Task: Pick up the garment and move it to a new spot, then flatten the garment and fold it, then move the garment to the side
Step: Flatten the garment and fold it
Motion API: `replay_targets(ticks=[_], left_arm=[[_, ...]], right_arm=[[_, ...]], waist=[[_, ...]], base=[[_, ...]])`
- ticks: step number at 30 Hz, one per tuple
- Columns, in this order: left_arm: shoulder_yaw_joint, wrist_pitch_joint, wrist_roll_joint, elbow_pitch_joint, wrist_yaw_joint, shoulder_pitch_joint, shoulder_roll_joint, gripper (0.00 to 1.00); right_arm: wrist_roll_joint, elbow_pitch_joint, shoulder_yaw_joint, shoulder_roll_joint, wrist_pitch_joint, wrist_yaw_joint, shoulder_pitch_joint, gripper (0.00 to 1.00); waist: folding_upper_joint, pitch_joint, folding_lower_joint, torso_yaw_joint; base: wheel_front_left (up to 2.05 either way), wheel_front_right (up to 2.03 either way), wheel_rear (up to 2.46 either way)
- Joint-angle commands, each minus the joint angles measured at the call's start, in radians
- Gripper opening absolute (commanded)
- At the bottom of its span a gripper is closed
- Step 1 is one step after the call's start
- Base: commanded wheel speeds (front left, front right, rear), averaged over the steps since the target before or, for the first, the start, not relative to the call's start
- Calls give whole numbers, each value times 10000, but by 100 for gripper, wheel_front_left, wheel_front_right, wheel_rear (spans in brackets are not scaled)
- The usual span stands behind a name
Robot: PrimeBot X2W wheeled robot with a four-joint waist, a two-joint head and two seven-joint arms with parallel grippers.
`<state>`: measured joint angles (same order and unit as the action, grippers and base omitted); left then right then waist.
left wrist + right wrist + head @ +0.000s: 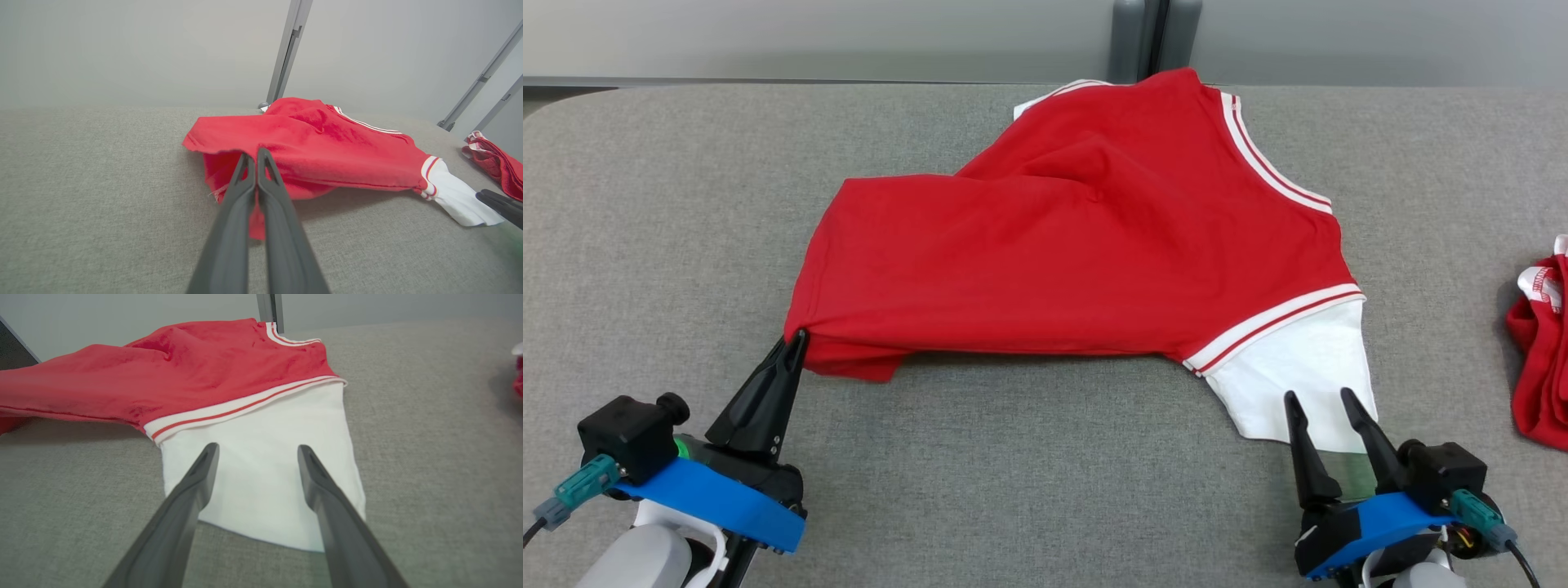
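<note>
Left fingers (796,341) clamped tight on the garment (1086,245) at its near left corner, right fingers (1303,445) wide open, empty, over the white sleeve (1290,367), presumably to pull flat.

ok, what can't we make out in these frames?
- Second red garment: cut off by head view's right edge.
- Far sleeve: mostly under the red garment, head view.
- Left gripper: layers pinched, hidden by its own fingers, left wrist view.
- Right gripper: open over the white sleeve; contact unclear, right wrist view.

2 garments (1078,245) (1543,367), 2 claws (799,335) (1318,394)
</note>
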<state>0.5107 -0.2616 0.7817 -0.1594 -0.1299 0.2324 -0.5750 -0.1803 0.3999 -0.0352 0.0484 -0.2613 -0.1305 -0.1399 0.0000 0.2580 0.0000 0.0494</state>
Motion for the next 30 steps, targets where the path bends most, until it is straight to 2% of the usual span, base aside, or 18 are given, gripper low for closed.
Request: replay_targets(ticks=[1, 7, 19, 24, 25, 30], left_arm=[[-66, -41, -46, 109, -14, -62, 2, 0], [-121, -41, 1, 111, -14, -234, 85, 0], [-115, -41, 16, -33, -14, -322, 382, 0], [-134, -41, -13, -55, -14, -336, 429, 0], [-145, -41, -24, -58, -14, -332, 437, 0], [-221, -41, -98, -43, -14, -327, 508, 0]], right_arm=[[-41, 103, 187, 46, -47, -5, -151, 100], [99, 494, 731, 45, -48, -5, -224, 100], [305, 1473, 1160, 46, -10, -2, -197, 100], [293, 2154, 869, 31, 58, -1, -72, 100], [272, 2292, 683, 17, 70, -4, -63, 0], [-178, 2321, 136, -32, 86, -16, -136, 0]], waist=[[0, -30, 0, 37], [0, -59, 0, 33], [0, 46, 0, -41], [0, 41, 0, -62], [0, 41, 0, -67], [0, -77, 0, -110]], base=[[0, 0, 0], [0, 0, 0], [0, 0, 0], [0, 0, 0], [0, 0, 0], [0, 0, 0]])
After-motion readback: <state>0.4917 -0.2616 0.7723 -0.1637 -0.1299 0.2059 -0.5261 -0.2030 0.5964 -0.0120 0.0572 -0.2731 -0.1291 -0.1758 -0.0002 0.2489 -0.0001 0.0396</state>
